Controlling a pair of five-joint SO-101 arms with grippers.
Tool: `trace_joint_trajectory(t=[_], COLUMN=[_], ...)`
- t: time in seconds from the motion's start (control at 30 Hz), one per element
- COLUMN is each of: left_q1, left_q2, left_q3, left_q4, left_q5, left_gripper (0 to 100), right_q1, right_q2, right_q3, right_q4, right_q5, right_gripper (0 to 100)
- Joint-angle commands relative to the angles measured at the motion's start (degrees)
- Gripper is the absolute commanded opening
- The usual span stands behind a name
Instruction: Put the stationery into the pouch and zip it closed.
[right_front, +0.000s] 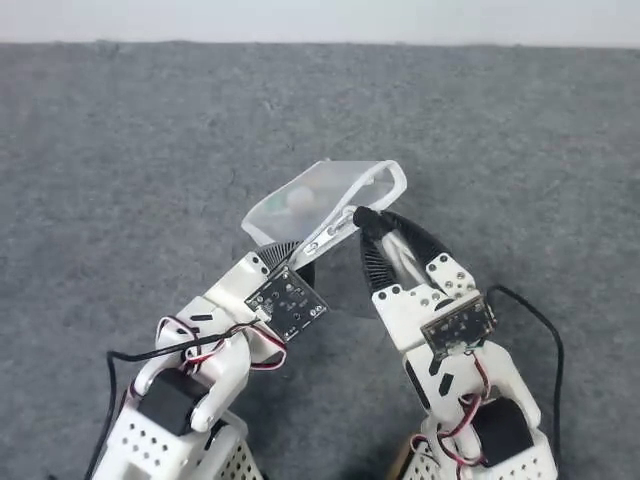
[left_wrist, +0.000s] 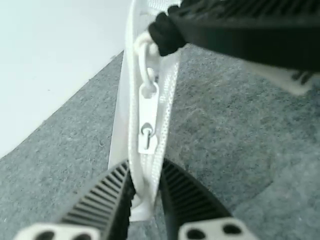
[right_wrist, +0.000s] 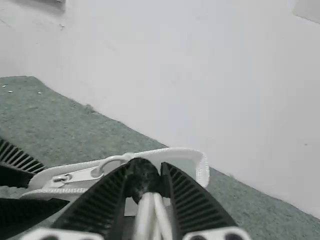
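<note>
From the high view, the pouch (right_front: 318, 200) hangs above the grey mat (right_front: 120, 150), slung between my two arms. The left gripper (right_front: 290, 256) is clamped on the pouch's near end, and the right gripper (right_front: 364, 220) pinches the cord on the pouch's zip slider. A pale shape (right_front: 300, 198) shows through the pouch's wall — what it is I cannot tell.

In the left wrist view, the left gripper (left_wrist: 146, 171) bites the zip band at the pouch's (left_wrist: 119, 125) end, with the slider (left_wrist: 146, 139) just beyond its fingertips. From the slider a white cord (left_wrist: 142, 55) runs into the right gripper (left_wrist: 165, 31), which is closed on it.

In the right wrist view, the right gripper (right_wrist: 144, 172) is pinched tight with white cord strands between its fingers. The pouch (right_wrist: 189, 156) lies just past them.

I judge the pouch light and floppy, with thin walls that will fold rather than resist. The zip band is the only stiff part, so that is where I anchor it. The cord is thin and may slip — I'd pull it in line with the pouch's zip, never across it.
</note>
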Motion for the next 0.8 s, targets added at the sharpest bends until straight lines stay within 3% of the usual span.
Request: trace_joint_trajectory(t=[0.0,0.33,0.57,0.77], left_q1=[-1.0,-1.0,-1.0,-1.0], left_q2=[-0.8,-0.8,-0.8,-0.8], left_q3=[0.3,0.3,0.3,0.3], left_q4=[1.1,1.1,1.1,1.1], left_q5=[1.3,1.3,1.3,1.5], left_gripper=[1,1,1,1], right_q1=[3.6,9.7,6.0,0.4], right_q2=[6.5,22.4,18.6,15.4], right_q3=[-4.4,-11.6,-13.3,-17.6], right_q4=[-2.1,-2.0,4.7,16.4], right_q5=[-0.8,-3.7,-3.2,-3.2], right_gripper=[0.6,0.6,0.8,13.1])
